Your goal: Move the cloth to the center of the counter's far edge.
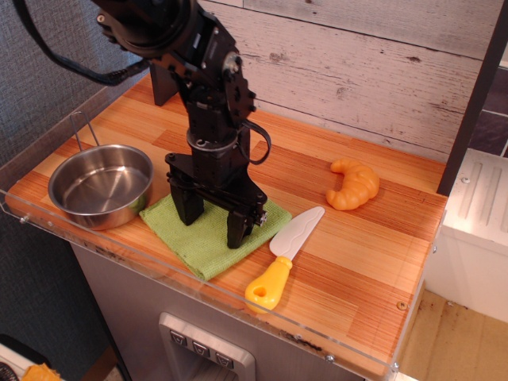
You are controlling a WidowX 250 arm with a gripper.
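Barely begun: the cloth [208, 236] lies flat at the bench's [357, 238] near edge beside the bowl [101, 184], the pincer [213, 224] spread wide upon it, nothing gripped or carried.

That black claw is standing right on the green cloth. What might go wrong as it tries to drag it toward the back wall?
The gripper stands open with both fingers over the cloth, so it may pinch only a loose fold that could slip out. The steel bowl sits at the cloth's left corner, and the toy knife lies just right of it; either might get nudged. The arm also hides the cloth's far part, so its grip is hard to judge.
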